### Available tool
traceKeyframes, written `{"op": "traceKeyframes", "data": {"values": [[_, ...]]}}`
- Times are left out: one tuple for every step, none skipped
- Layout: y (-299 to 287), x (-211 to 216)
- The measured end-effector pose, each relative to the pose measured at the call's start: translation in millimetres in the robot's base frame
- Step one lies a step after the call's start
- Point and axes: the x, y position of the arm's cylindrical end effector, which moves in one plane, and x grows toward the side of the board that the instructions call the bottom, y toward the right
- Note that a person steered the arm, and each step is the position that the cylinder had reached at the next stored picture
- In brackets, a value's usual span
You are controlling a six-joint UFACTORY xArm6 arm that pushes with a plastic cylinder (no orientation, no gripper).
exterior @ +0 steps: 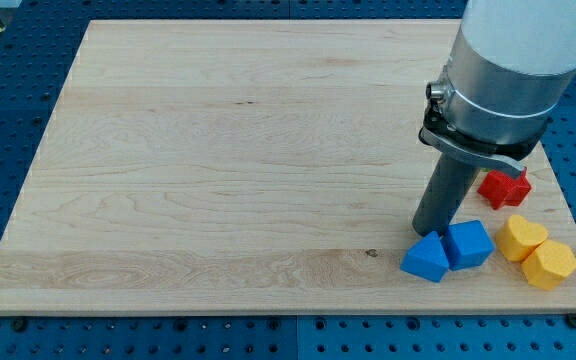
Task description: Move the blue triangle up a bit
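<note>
The blue triangle (426, 259) lies near the board's bottom edge at the view's right. A blue cube (468, 244) touches its right side. My tip (428, 229) rests on the board just above the blue triangle and just left of the blue cube, at or very near both. The dark rod rises from there to the silver and white arm at the view's top right.
A yellow heart-shaped block (521, 236) and a yellow hexagon block (549, 264) lie right of the blue cube. A red block (504, 187), partly hidden by the arm, lies above them. The wooden board (218, 150) sits on a blue perforated table.
</note>
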Motion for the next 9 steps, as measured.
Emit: {"op": "traceKeyframes", "data": {"values": [[2.3,0.0],[-8.2,-8.2],[-38.9,-20.4],[-57.6,18.2],[-60.8,54.5],[-60.3,67.7],[-46.7,68.0],[-11.4,55.1],[-2.3,53.1]]}}
